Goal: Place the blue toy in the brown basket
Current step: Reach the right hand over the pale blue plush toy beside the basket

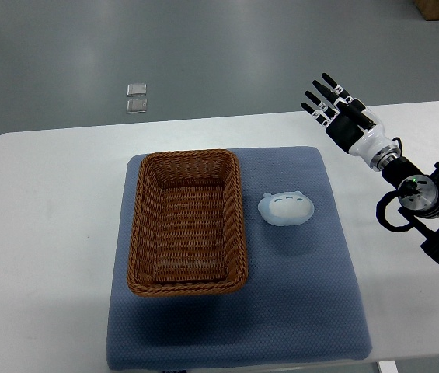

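Our right robot hand [336, 105] hovers with fingers spread, empty, over the bench's [48, 233] far right corner. We should lower it squarely over the blue toy [287, 208], just right of the basket [187, 223].

You have open mat [312, 311] around the blue toy [287, 208] except at nine o'clock, where the brown basket [187, 223] wall stands just beside it.

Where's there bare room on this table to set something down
The white table left of the blue mat is bare, as is the mat's front strip. Crowded: the brown basket and pale blue toy mid-mat; the right hand over the far right corner.
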